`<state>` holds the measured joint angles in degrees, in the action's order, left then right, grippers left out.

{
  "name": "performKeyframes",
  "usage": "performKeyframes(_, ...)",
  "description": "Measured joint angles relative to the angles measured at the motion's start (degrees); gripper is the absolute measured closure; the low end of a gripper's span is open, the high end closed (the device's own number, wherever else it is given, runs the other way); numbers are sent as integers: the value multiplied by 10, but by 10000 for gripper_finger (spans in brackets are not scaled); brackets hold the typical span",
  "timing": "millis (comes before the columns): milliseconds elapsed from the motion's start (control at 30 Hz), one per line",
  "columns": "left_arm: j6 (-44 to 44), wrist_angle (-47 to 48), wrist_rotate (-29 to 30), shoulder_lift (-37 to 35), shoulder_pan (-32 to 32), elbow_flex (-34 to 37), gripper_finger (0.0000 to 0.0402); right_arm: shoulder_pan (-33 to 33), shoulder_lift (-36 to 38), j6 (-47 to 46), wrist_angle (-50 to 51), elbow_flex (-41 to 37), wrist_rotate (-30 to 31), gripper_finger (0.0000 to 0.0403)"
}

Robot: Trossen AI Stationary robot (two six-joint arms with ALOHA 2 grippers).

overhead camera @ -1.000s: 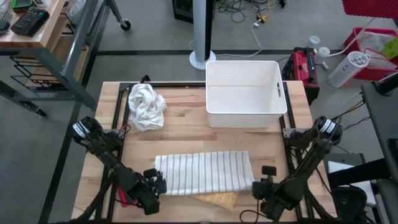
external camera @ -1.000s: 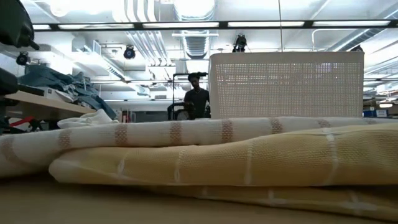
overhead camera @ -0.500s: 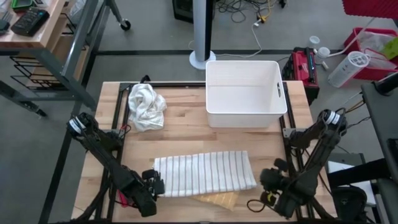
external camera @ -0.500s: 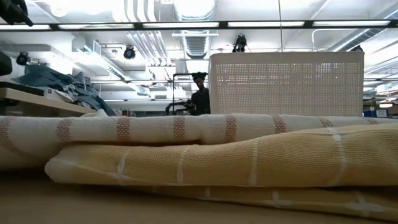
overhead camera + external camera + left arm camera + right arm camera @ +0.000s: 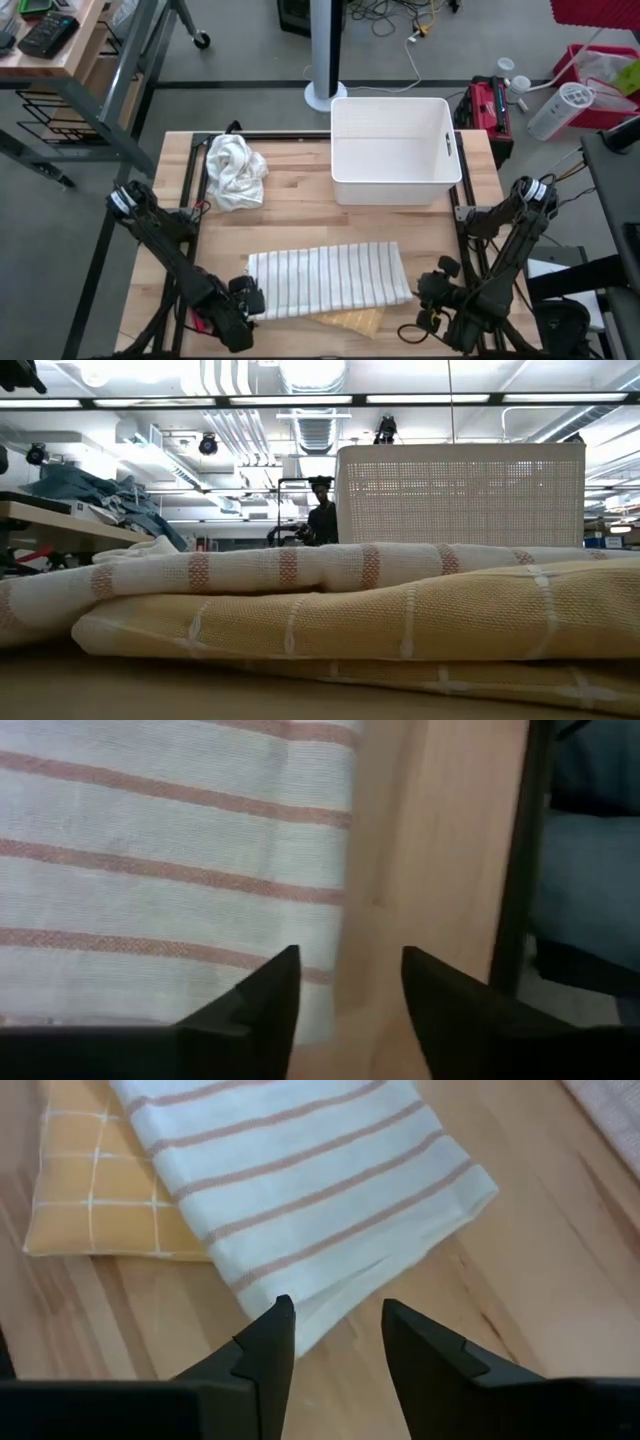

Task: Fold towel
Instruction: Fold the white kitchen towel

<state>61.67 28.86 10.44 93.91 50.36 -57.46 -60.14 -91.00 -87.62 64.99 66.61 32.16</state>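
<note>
Left gripper (image 5: 345, 995): fingers (image 5: 265, 995) parted with nothing between them, poised over the left short edge of the striped towel; bare wood shows in the gap.
Right gripper (image 5: 335, 1342): fingers (image 5: 268, 1342) spread and empty, just off the towel's right end, with its near corner in front of the tips.
Striped towel (image 5: 328, 279): white with thin reddish stripes, folded into a flat rectangle lying between the two grippers, near the table's front edge.
Yellow cloth (image 5: 350, 321): checked, folded, partly tucked under the striped towel's front edge.
White bin (image 5: 394, 150): beyond the towel, well away from both grippers.
Crumpled white cloth (image 5: 235, 171): far from the left gripper, beside the bin.
Table (image 5: 300, 215): light wood.
</note>
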Motion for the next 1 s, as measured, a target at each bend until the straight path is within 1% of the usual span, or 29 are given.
performKeyframes(100,-1,-1,4,-8,3,-2,199,0,0,1,0,-3,22,254)
performKeyframes(200,-2,19,30,-18,4,0,184,0,0,12,0,-6,59,255)
performKeyframes(267,-3,49,72,-23,4,4,181,0,0,9,6,-11,108,258)
performKeyframes(333,-3,70,124,-27,3,5,183,5,1,-11,7,-21,172,263)
performKeyframes(400,-3,71,183,-30,3,5,188,16,2,-28,6,-29,212,269)
performKeyframes(467,-7,71,242,-31,3,5,195,29,2,-32,5,-39,219,274)
performKeyframes(533,-14,66,277,-31,3,5,202,41,2,-41,3,-50,219,280)
performKeyframes(767,-26,62,287,-31,0,5,219,84,2,-67,-12,-80,232,298)
performKeyframes(933,-37,58,287,-31,0,5,225,84,2,-29,-41,-78,231,308)
performKeyframes(1000,-56,40,302,-31,-2,5,227,84,2,6,-74,-73,229,311)
